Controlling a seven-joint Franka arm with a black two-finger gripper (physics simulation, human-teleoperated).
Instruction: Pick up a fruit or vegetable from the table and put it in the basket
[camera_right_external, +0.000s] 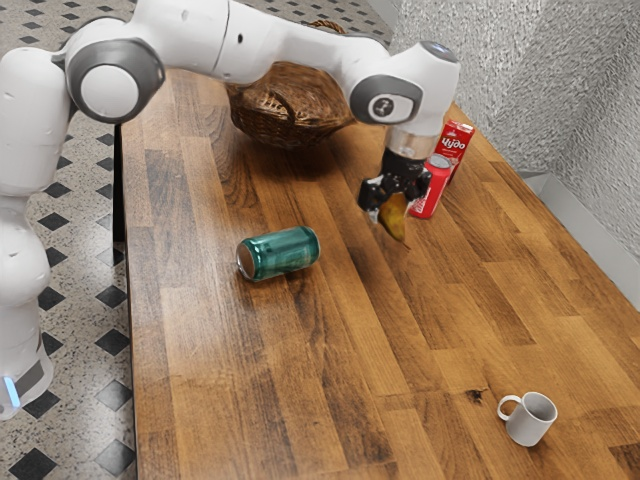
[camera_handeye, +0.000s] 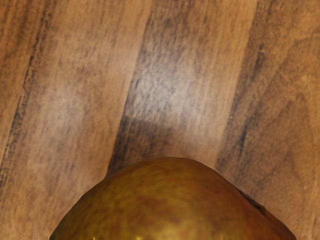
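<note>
1 fruit (camera_right_external: 396, 222), in pincer (camera_right_external: 392, 203), long axis tilted, tip dn.

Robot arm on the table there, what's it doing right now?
The robot arm's gripper is holding a yellowish-brown fruit, possibly a pear or mango. The fruit isn't in the wicker basket, which stands on the table off to one side, so that step isn't done yet. A green can lies on its side, and a white mug stands upright.
</note>
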